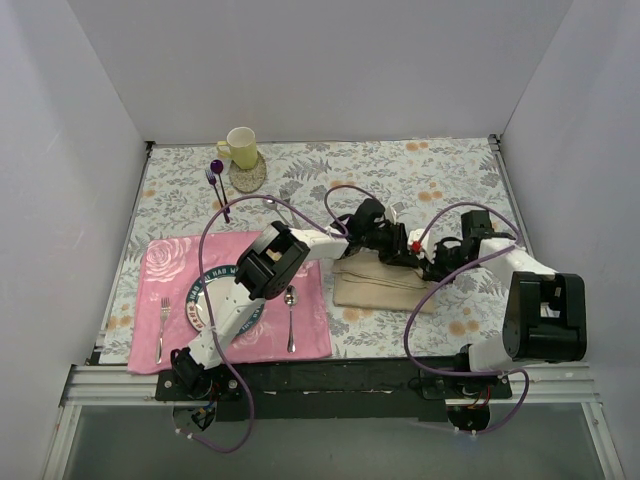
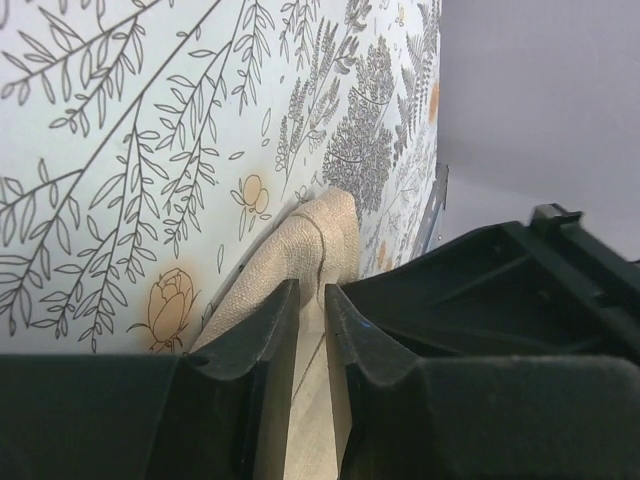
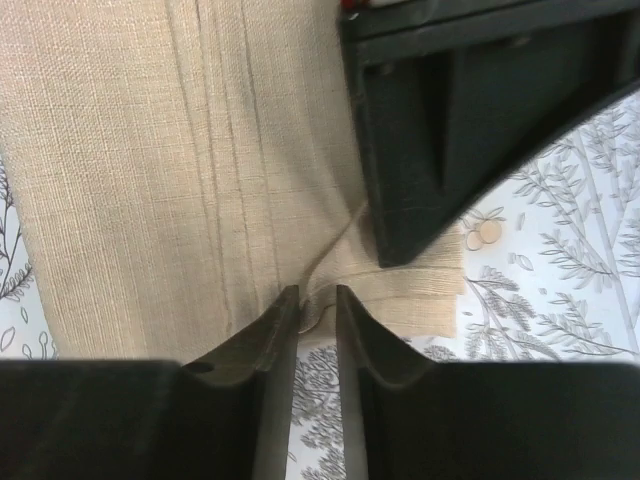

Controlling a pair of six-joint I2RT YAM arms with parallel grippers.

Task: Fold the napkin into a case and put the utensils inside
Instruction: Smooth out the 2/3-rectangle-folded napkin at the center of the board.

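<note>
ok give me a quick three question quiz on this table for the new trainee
1. True or false: the napkin lies on the pink placemat.
2. What stands on the coaster? A yellow mug, B glass, C bowl
3. Which silver utensils flank the plate?
Key: 1 false, it lies on the floral tablecloth. 2 A. 3 a fork and a spoon.
</note>
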